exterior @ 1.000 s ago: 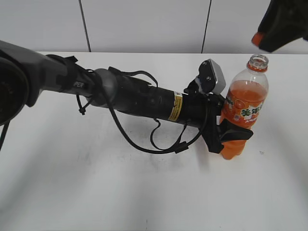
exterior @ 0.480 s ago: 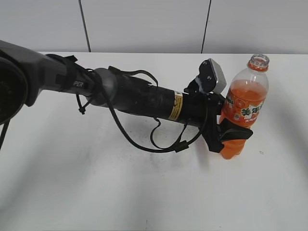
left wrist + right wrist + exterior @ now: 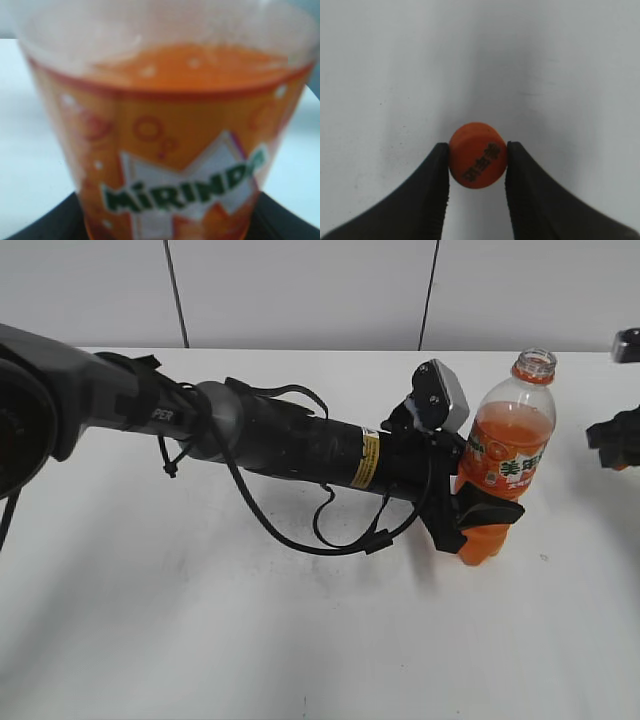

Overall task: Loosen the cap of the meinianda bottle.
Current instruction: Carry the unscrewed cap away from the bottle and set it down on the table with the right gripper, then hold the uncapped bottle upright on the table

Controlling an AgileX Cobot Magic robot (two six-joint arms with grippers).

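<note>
The meinianda bottle (image 3: 508,455) stands upright on the white table, its neck open with no cap on it. My left gripper (image 3: 478,515) is shut on the bottle's lower body. In the left wrist view the bottle's label (image 3: 185,185) fills the frame, with dark jaw tips at both lower corners. My right gripper (image 3: 478,161) is shut on the small orange cap (image 3: 478,154), held above the bare table. In the exterior view the right gripper (image 3: 618,435) shows at the far right edge, apart from the bottle; the cap is partly hidden there.
The left arm (image 3: 280,445) with its looping cables stretches across the white table (image 3: 200,620) from the left. A grey panelled wall (image 3: 300,290) stands behind the table's far edge.
My right gripper, seen a second ago at the top right with the cap, left the view and has come down to the far right edge at bottle height. The bottle and left gripper shifted slightly.
</note>
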